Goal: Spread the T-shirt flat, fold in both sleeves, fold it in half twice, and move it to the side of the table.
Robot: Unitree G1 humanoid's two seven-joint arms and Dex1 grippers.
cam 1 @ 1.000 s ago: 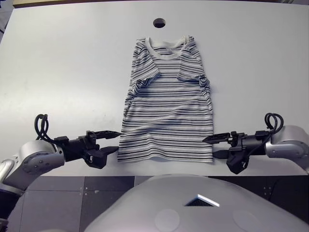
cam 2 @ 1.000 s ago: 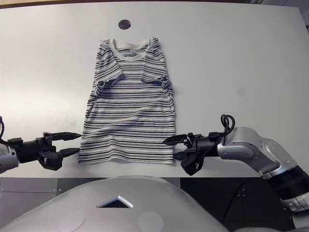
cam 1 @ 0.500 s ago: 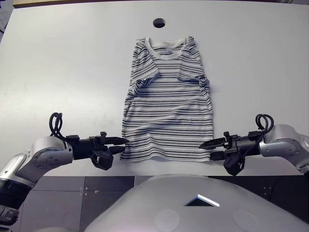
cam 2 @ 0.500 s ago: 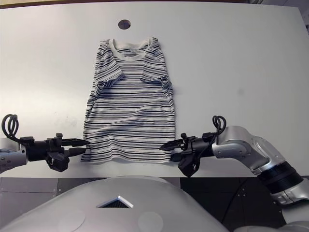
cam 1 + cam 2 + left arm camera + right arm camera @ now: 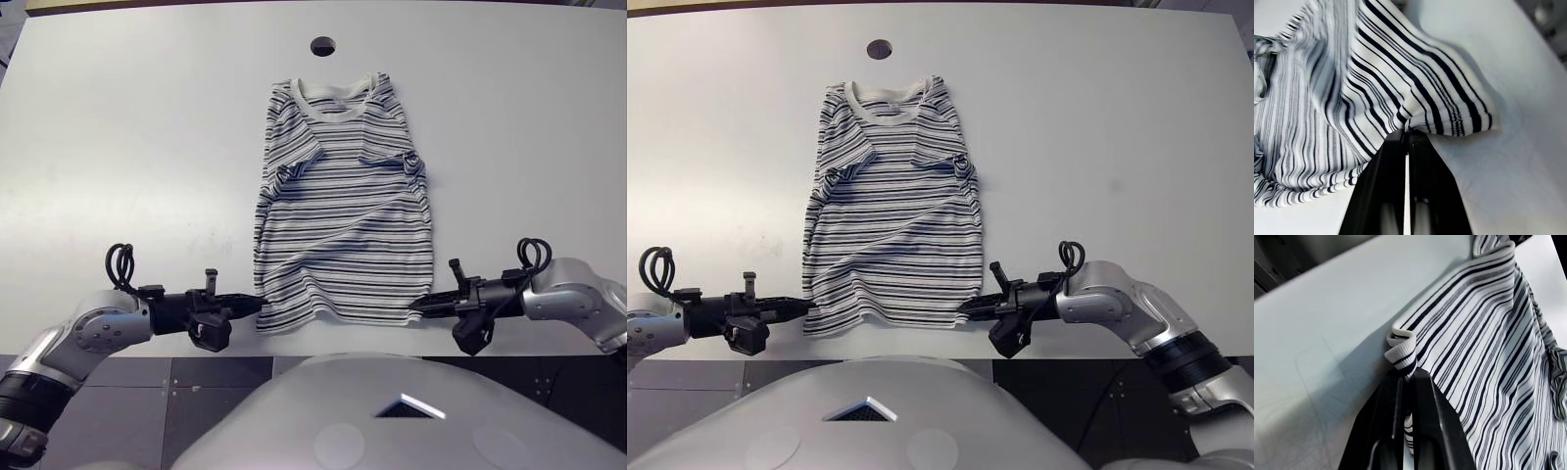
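A: While this entry is open, item one: striped T-shirt [image 5: 343,225]. Position and condition?

B: Lying on the white surface [image 5: 127,147]. The collar [image 5: 335,93] is at the end far from both sets of fingers and the hem [image 5: 343,315] is at the near end. Both sleeves [image 5: 294,162] are folded in over the chest. The lower half is rumpled, with ripples running up from the hem.

A: Item two: left fingers [image 5: 240,305].

B: Pressed together on the left hem corner [image 5: 1449,117], with the cloth bunched at their tips. They lie low, slanting down toward the surface.

A: Item three: right fingers [image 5: 431,301].

B: Likewise clamped, on the right hem corner [image 5: 1400,345]. Its ribbed edge curls just past the tips.

A: Reason for the hold?

B: A judgement: the sleeves look done, so the first half-fold is the step in hand. Holding both corners at once lets the hem travel as one straight edge, with the fingers toward the collar. The low, slanting approach suits sliding a finger under the cloth.

A: Hazard?

B: If either side holds only the top layer, the fold could go skew. How many layers are pinched, I cannot tell.

A: Sundry?

B: One round hole [image 5: 322,46] in the surface, beyond the collar and farthest from the fingers.
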